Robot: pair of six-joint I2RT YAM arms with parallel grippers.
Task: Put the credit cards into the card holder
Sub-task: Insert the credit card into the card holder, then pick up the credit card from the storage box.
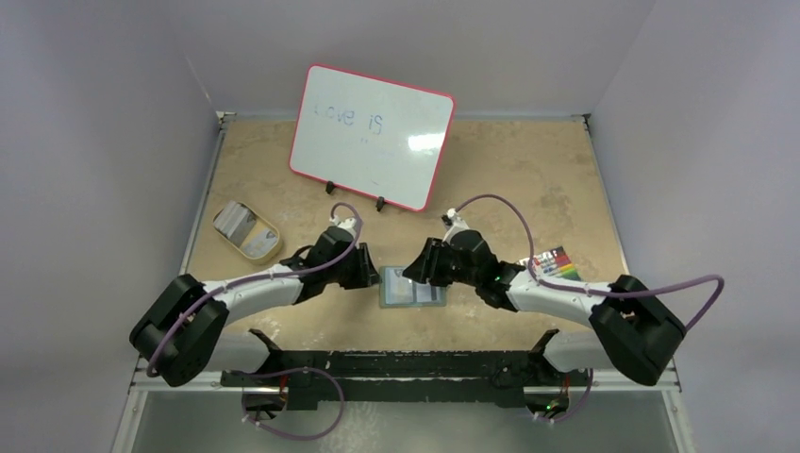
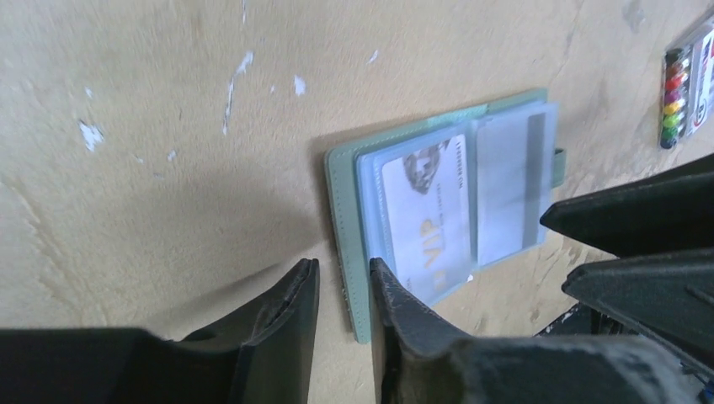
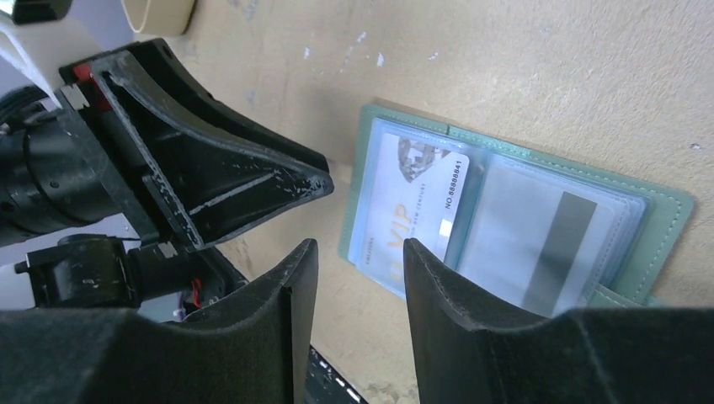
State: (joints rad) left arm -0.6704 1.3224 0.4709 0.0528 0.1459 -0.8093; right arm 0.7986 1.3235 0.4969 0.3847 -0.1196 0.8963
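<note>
Card holder [image 1: 412, 288] [image 2: 341, 210] [image 3: 665, 210] lies open and flat on the table [image 1: 528, 179], mid-front, between the two grippers. Clear pockets face up. One side shows a pale VIP card [image 2: 425, 219] [image 3: 412, 202], the other a whitish card with a dark stripe [image 2: 514, 185] [image 3: 539, 244]. Both cards sit under the plastic. The snap tab sticks out at the stripe-card side.

Left gripper [image 1: 370, 276] [image 2: 343, 263] is low at the holder's VIP-side edge. Its fingers are a narrow gap apart, and the green edge shows through that gap. Cannot tell whether the tips touch the holder. Nothing is pinched.

Right gripper [image 1: 408, 274] [image 3: 360, 246] hangs over the holder from the other side. Its fingers are parted somewhat wider, with the VIP-side corner showing between them. It grasps nothing. The two grippers' tips are close together.

Farther out:
- A pack of coloured markers [image 1: 555, 262] [image 2: 686, 80] lies to the right of the holder.
- An open tin [image 1: 247, 229] sits at the left.
- A red-rimmed whiteboard [image 1: 371, 137] stands propped at the back with faint writing on it.
</note>
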